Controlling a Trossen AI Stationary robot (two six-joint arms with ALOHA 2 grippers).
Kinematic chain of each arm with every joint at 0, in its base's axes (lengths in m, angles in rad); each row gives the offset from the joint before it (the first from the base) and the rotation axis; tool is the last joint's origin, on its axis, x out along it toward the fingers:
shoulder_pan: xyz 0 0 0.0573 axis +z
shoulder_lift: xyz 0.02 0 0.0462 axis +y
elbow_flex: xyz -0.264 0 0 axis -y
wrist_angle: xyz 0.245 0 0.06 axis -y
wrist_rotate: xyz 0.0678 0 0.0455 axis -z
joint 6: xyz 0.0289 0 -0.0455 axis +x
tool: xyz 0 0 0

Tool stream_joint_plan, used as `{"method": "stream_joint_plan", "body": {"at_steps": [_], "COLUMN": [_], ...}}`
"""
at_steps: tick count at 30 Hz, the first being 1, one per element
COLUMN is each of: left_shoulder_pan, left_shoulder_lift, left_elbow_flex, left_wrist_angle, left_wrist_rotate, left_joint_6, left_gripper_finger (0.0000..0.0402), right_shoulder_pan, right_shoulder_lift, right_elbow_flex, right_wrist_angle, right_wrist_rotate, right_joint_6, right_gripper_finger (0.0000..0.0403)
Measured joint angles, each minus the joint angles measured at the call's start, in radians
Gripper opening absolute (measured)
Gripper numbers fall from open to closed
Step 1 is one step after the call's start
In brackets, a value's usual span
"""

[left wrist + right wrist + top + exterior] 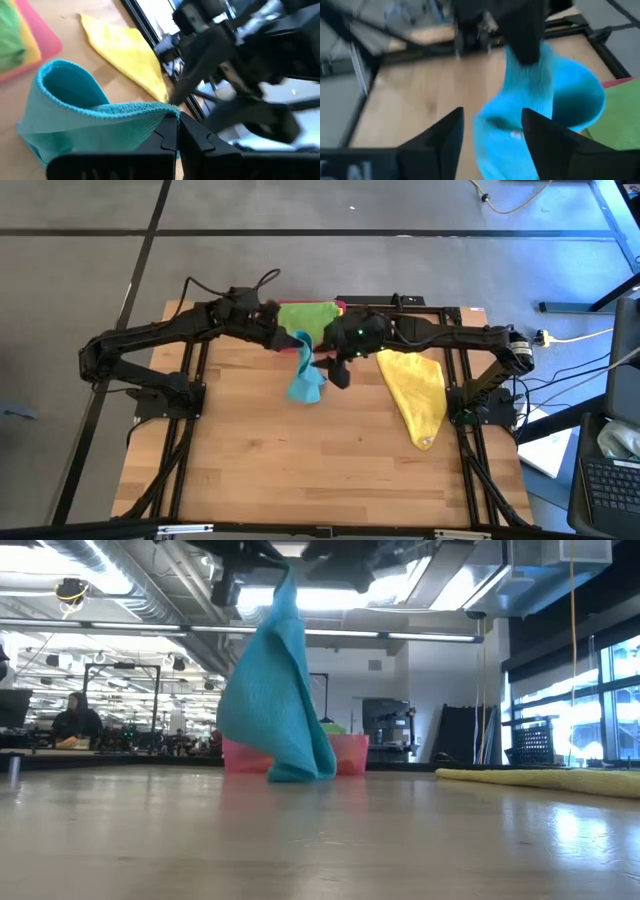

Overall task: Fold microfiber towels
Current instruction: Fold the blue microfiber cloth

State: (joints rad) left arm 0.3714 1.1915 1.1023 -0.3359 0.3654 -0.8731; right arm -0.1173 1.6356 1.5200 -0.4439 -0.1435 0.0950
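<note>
A teal microfiber towel (305,380) hangs near the table's middle with my left gripper (178,136) shut on its top. In the low view the teal towel (275,690) drapes down to the wood. My right gripper (492,135) is open just right of it; its fingers stand either side of the hanging cloth, and I cannot tell whether they touch it. A yellow towel (415,395) lies flat at the right. A bright green towel (305,315) lies on the pink tray (340,305) at the far edge. My left gripper pinches the teal towel's stitched edge (167,112) between its two shut fingers, coming in from the table's left and slanting a little downward. The cloth hangs slack below the fingers in a loose loop. Its lower end (300,772) rests on the table.
Black frame rails (455,380) run along both sides of the wooden table (250,450). The near half of the table is mostly bare wood. A person (75,720) sits far off in the room behind.
</note>
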Motion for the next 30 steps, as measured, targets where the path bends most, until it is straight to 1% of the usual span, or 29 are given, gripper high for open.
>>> {"method": "stream_joint_plan", "body": {"at_steps": [2,3,5,8,10,15,20,23,27,30], "left_shoulder_pan": [0.0,0.0,-0.001,-0.008,-0.015,-0.044,-0.07,-0.069,-0.072,-0.073], "left_shoulder_lift": [0.0,0.0,0.0,-0.004,-0.01,-0.009,-0.009,-0.021,-0.04,-0.063], "left_elbow_flex": [0.0,0.0,0.0,0.0,0.0,0.0,0.0,0.0,0.0,0.0], "left_wrist_angle": [0.0,0.001,0.022,0.075,0.088,0.123,0.182,0.187,0.19,0.188], "left_wrist_rotate": [-0.034,-0.051,-0.086,-0.13,-0.159,-0.209,-0.244,-0.244,-0.239,-0.238], "left_joint_6": [-0.02,-0.031,-0.048,-0.067,-0.069,-0.092,-0.103,-0.104,-0.097,-0.091], "left_gripper_finger": [0.0,0.0,0.0,0.0,0.0,0.0,0.0,0.0,0.0,0.0], "right_shoulder_pan": [0.002,0.01,0.032,0.058,0.066,0.069,0.069,0.076,0.084,0.085], "right_shoulder_lift": [0.0,0.0,-0.001,-0.001,-0.001,0.005,0.042,0.051,0.058,0.057], "right_elbow_flex": [0.003,0.002,-0.003,-0.004,-0.004,-0.004,-0.004,-0.005,-0.005,-0.005], "right_wrist_angle": [0.038,0.051,0.047,0.049,0.096,0.176,0.198,0.184,0.181,0.162], "right_wrist_rotate": [0.004,0.024,0.105,0.246,0.332,0.463,0.459,0.5,0.632,0.678], "right_joint_6": [0.081,0.123,0.183,0.194,0.197,0.275,0.317,0.323,0.33,0.342], "right_gripper_finger": [0.0213,0.0221,0.0234,0.0245,0.0247,0.0248,0.0248,0.0245,0.0224,0.02]}}
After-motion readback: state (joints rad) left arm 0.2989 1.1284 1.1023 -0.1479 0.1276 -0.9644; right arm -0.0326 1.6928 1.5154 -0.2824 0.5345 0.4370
